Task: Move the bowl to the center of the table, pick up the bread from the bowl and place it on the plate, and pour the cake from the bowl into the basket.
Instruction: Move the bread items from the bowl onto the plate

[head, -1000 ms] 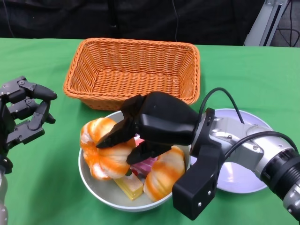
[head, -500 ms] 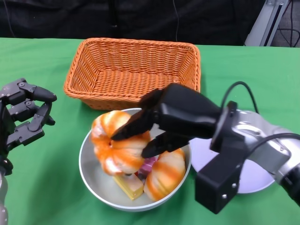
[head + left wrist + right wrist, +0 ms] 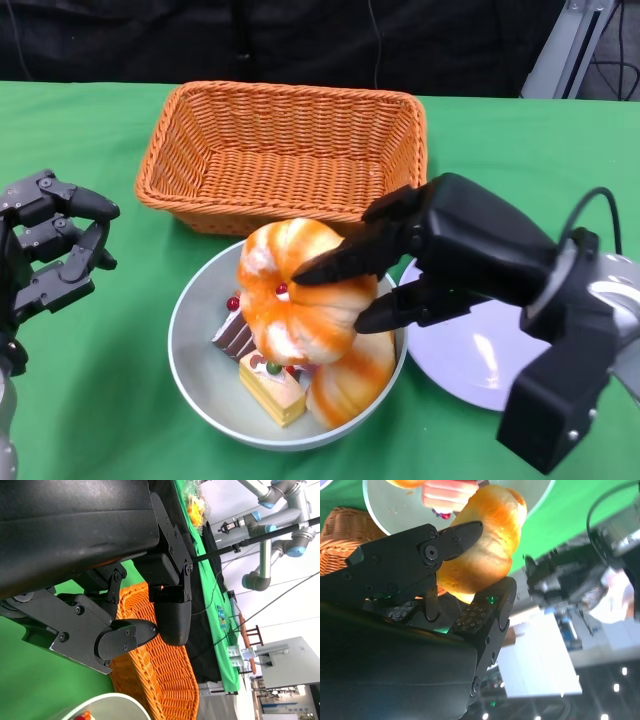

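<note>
Bread (image 3: 300,300) lifted clear of bowl (image 3: 195,365), was lower and further left 1 s ago, now carried toward plate side. Means pick step done, transfer underway, placement not yet done. 2nd bread (image 3: 352,385) plus cake pieces (image 3: 272,385) left in bowl, nearest the camera; bowl sits roughly mid-table, just in front of basket.

Right hand (image 3: 425,265) clamped on bread: fingers pinch it from above and below, confirmed in right wrist view, bread (image 3: 482,540) wedged between fingertips (image 3: 465,530). Bread hangs off fingertips on bowl side, hand itself over bowl's right rim.

Plate (image 3: 480,360) just right of bowl, partly under right forearm, bare.

Left hand (image 3: 50,250) idle at left edge, holding nothing, fingers curled and closed together.

Basket (image 3: 285,150) behind bowl, nothing visible inside.
</note>
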Controlling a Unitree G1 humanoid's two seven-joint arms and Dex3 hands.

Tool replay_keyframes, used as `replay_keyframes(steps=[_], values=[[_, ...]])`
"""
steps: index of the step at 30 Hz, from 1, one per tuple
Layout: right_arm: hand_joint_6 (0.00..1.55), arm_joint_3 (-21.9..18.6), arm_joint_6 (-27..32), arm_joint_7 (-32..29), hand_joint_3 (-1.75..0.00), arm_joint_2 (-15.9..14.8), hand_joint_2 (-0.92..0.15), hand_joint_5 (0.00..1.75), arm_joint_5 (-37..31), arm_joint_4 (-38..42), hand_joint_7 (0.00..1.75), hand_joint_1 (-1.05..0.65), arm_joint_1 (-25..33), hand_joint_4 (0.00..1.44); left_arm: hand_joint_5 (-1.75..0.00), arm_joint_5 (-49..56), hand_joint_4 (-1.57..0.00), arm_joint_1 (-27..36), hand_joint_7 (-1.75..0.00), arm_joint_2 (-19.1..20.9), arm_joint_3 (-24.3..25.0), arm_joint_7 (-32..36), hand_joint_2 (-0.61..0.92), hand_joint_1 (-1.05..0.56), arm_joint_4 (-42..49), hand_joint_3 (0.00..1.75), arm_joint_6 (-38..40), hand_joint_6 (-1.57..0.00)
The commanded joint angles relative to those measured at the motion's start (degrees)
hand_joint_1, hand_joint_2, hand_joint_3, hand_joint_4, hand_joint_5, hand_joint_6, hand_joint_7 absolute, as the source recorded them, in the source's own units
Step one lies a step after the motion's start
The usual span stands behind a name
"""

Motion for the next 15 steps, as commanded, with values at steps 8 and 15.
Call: replay_keyframes(steps=[8, 15], values=[[1.02, -7.73, 3.75, 1.81, -0.05, -2.43, -0.91, 1.40, 6.82, -6.62, 0.57, -0.20, 7.75, 0.78, -1.49, -0.23, -0.81, -0.34, -1.08, 1.37, 0.22, -0.91, 0.67, -0.14, 0.93, 0.79, -0.92, -0.84], [0.82, -11.55, 7.74, 2.06, -0.07, -2.88, -0.91, 1.45, 8.49, -9.59, 0.97, -0.17, 12.26, 0.75, -1.48, 0.00, -0.80, -0.45, -1.09, 1.75, 0.23, -1.12, 0.68, -0.13, 1.68, 0.78, -1.44, -0.84]])
